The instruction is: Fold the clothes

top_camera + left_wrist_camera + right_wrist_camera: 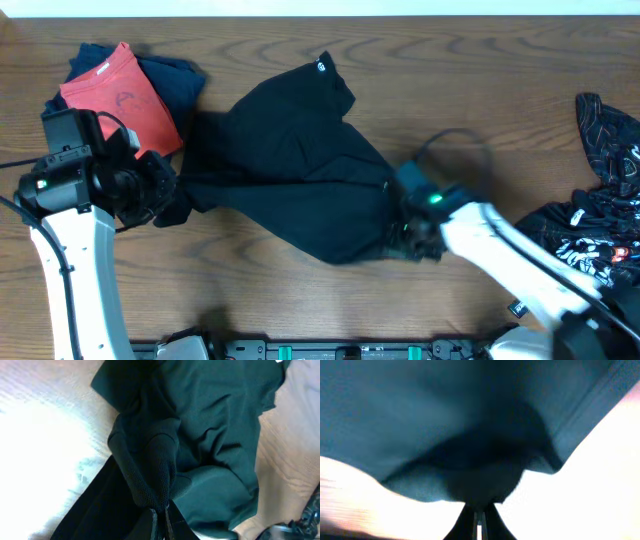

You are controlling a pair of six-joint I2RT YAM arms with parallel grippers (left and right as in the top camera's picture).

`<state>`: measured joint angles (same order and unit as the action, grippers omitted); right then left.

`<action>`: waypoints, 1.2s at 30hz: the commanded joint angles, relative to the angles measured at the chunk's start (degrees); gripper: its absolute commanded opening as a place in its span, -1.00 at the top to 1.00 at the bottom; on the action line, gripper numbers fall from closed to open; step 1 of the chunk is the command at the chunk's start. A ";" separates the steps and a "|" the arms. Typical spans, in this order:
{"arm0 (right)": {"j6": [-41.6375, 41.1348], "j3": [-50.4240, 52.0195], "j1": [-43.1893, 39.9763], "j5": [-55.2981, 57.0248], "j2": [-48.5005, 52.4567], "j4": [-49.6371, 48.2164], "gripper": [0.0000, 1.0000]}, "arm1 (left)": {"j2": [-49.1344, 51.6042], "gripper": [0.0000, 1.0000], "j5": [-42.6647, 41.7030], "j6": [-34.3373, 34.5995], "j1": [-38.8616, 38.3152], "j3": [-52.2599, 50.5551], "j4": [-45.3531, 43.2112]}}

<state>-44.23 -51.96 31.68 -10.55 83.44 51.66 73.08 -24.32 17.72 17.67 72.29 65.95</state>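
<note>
A large plain black garment [290,170] lies spread and rumpled across the middle of the wooden table, with a small white logo [322,67] at its far edge. My left gripper [165,195] is shut on the garment's left edge; in the left wrist view the jaws [161,522] pinch a fold of the dark fabric [210,435]. My right gripper [405,232] is shut on the garment's lower right corner; in the right wrist view the jaws [480,520] pinch the cloth [445,425], which stretches away below the lens.
A red garment [125,100] on a navy one [170,80] lies at the back left. Dark garments with thin-line print [600,200] lie at the right edge. Bare wood table [450,90] lies behind and in front.
</note>
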 commanded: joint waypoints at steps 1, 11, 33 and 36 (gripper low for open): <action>3.76 -6.82 -3.82 8.70 -6.29 2.43 0.98 | -0.20 0.88 -5.53 -2.75 0.24 -0.04 -0.59; 14.32 -23.74 -12.81 14.93 -15.80 8.96 0.98 | -3.10 0.88 -20.31 -9.20 0.17 7.58 -2.14; 26.38 -61.00 -22.08 30.05 -16.61 18.45 0.98 | -6.58 0.88 -16.37 -12.79 -3.04 33.57 0.63; 27.43 -60.96 -23.10 30.03 -14.95 18.82 0.98 | -3.98 0.88 -16.44 -12.76 -3.13 33.57 0.15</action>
<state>-19.57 -112.33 9.69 17.08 66.76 70.15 67.00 -41.76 5.91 14.76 104.95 66.83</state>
